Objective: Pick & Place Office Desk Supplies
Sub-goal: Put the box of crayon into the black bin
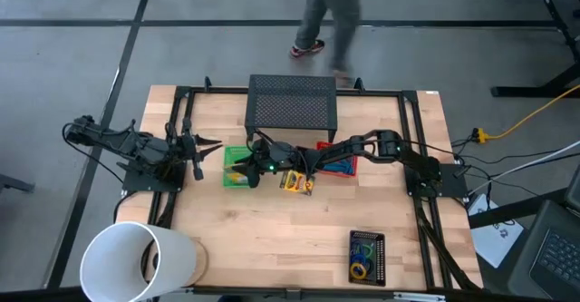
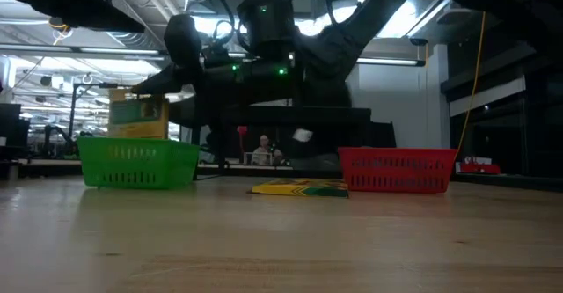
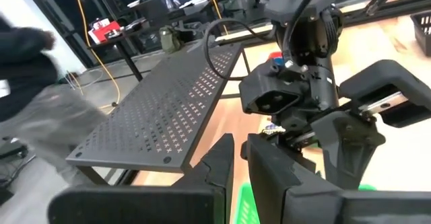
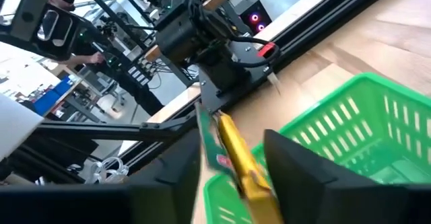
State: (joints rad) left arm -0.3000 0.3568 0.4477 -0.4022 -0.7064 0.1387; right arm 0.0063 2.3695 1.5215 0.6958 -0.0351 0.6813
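At the near left corner of the table (image 1: 272, 238) lies a big white cylinder (image 1: 136, 261), well to the left of and nearer than the green tray (image 1: 237, 166). The left gripper (image 1: 207, 146) waits just left of the green tray, at its far side, apart from it; its jaws look almost pressed together, with nothing between them.

The green tray sits left of the table's middle, in front of a dark perforated stand (image 1: 292, 102). In the low view a yellow crayon box (image 2: 139, 117) shows above the green tray's (image 2: 136, 163) middle. The right arm reaches across from the right side, and the right gripper (image 1: 252, 168) hangs over the green tray. In its wrist view the fingers (image 4: 303, 177) stand spread with the crayon box (image 4: 232, 153) tilted between them, above the green mesh (image 4: 363, 126); whether either finger touches the box cannot be told.

Just right of the green tray, flat on the wood, lies another crayon box (image 1: 296, 183), seen in the low view as a thin yellow slab (image 2: 301, 187). Right of that, farther from the green tray, stands the red tray (image 1: 340, 167), partly under the right arm, with something blue (image 1: 339, 167) inside it.

Well to the right of the green tray and near the front edge lies a black tray (image 1: 367, 257) holding small rubber-band rings (image 1: 362, 258) in yellow, green and blue.

Beyond the far edge, past the stand, a person's legs (image 1: 328, 16) show on the floor.
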